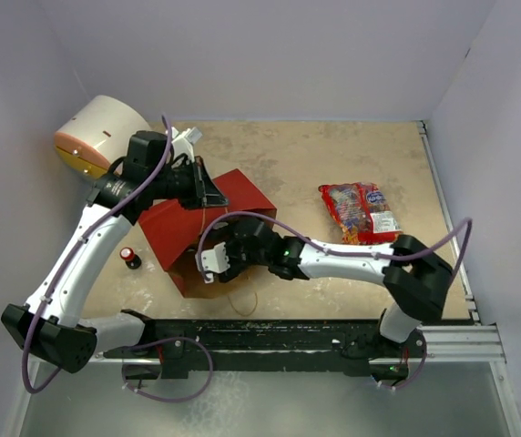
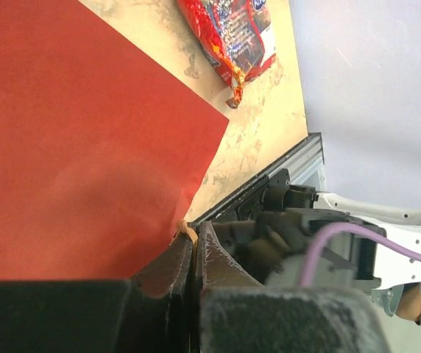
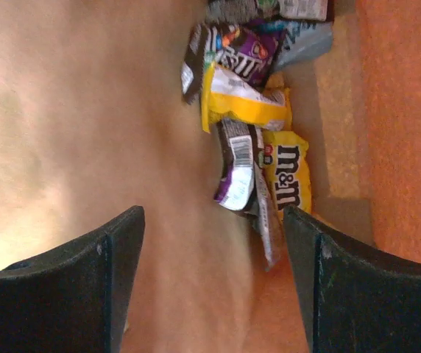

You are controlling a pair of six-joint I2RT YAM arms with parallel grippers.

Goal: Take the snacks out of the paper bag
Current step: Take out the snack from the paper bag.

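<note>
Black right pincer [image 3: 212, 217] wide open, empty

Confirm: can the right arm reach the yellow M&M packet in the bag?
Probably yes: its jaws stand open inside the bag, yellow M&M packet just ahead; a dark wrapper overlaps one edge.

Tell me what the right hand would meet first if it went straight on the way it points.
Likely the purple-and-white wrapper, nearest of the snacks inside the paper bag, the yellow packet just beside it. The right hand stands open at the bag's mouth; depth is unclear.
</note>
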